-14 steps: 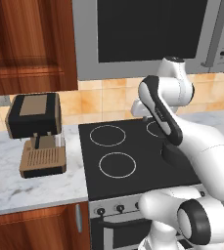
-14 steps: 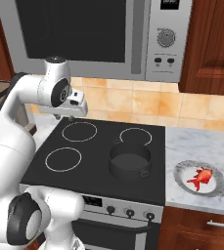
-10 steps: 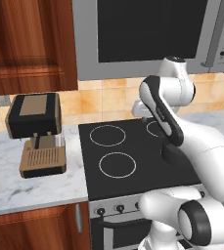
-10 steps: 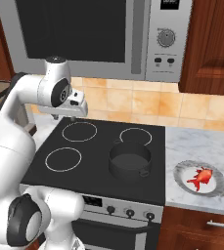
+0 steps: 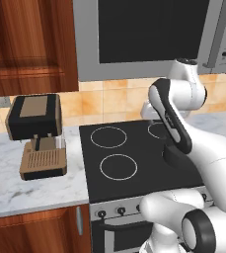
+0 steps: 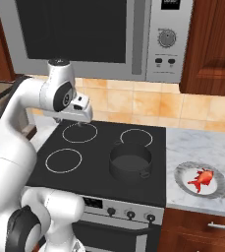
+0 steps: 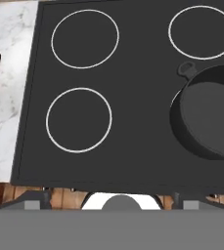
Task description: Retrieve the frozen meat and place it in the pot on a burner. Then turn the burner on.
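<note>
The end effector (image 6: 79,109) hung open and empty above the stove's back-left ring. The frozen meat (image 6: 203,178) lay in a grey dish (image 6: 182,173) on the worktop (image 6: 197,147), right of the pot (image 6: 129,161), well apart from the end effector.

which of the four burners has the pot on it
The front right one, nearest the plate with the meat. The pot covers it; the other three rings are bare.
</note>
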{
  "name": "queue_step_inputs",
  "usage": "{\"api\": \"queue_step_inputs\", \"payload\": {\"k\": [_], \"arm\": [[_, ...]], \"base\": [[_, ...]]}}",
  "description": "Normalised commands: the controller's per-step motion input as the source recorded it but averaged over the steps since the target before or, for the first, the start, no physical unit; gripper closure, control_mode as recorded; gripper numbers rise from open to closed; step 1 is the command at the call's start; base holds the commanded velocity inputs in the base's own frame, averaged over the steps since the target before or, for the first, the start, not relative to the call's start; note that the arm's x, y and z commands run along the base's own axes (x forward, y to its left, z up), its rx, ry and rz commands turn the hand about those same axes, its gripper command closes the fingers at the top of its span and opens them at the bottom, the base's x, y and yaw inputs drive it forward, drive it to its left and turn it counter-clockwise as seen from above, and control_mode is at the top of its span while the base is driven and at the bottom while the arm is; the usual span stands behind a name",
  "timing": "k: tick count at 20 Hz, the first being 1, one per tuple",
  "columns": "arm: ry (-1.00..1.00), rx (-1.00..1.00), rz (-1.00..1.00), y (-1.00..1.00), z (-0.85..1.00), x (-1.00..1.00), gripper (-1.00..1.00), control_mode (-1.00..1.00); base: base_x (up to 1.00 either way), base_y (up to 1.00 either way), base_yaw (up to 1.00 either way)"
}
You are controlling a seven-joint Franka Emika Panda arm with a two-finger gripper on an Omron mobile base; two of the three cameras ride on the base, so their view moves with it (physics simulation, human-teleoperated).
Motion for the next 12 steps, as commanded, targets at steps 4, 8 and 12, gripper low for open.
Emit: {"api": "queue_step_inputs", "payload": {"k": [4,8,12], "arm": [[0.01,0.0,-0.06,-0.37,-0.02,-0.1,-1.0,-1.0],[0.02,0.0,-0.04,-0.78,-0.07,-0.01,-1.0,-1.0],[0.02,0.0,-0.05,-1.0,-0.09,0.0,-1.0,-1.0]], "base": [[0.0,0.0,0.0],[0.0,0.0,0.0],[0.0,0.0,0.0]]}}
